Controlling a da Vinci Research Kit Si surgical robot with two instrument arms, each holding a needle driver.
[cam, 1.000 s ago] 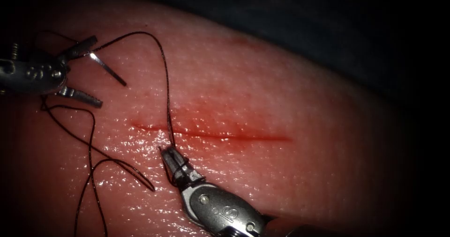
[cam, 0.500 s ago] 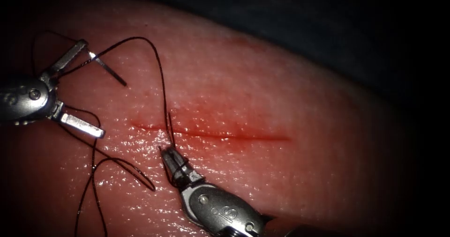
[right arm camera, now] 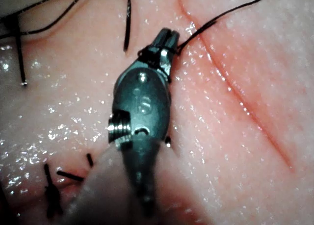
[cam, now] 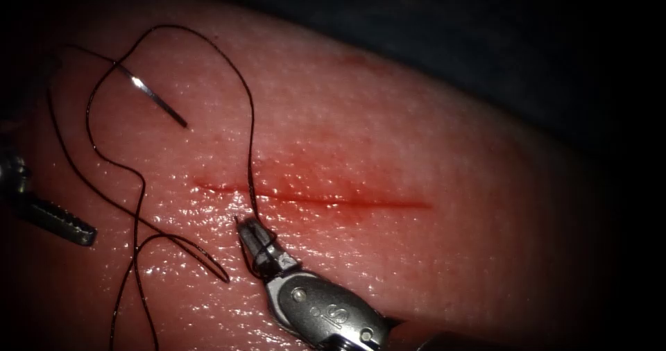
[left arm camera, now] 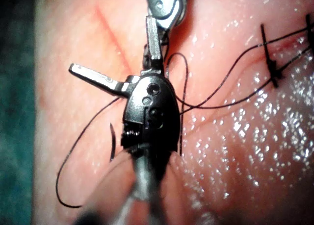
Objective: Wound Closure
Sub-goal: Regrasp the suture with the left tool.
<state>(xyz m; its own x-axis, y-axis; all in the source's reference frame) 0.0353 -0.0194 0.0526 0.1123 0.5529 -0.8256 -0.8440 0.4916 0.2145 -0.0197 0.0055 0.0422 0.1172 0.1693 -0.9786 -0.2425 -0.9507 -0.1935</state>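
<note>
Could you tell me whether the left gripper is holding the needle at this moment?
No, the left gripper stands open and empty, while the needle lies free on the tissue.

From above and in front, we look down on the tissue (cam: 416, 150) with the cut (cam: 312, 198) across mid-frame. Riding each shaft, we look very closely along the left tool (left arm camera: 120, 63) and the right tool (right arm camera: 167, 41). All three views share the cut and the thread (cam: 246, 115) beside it.
</note>
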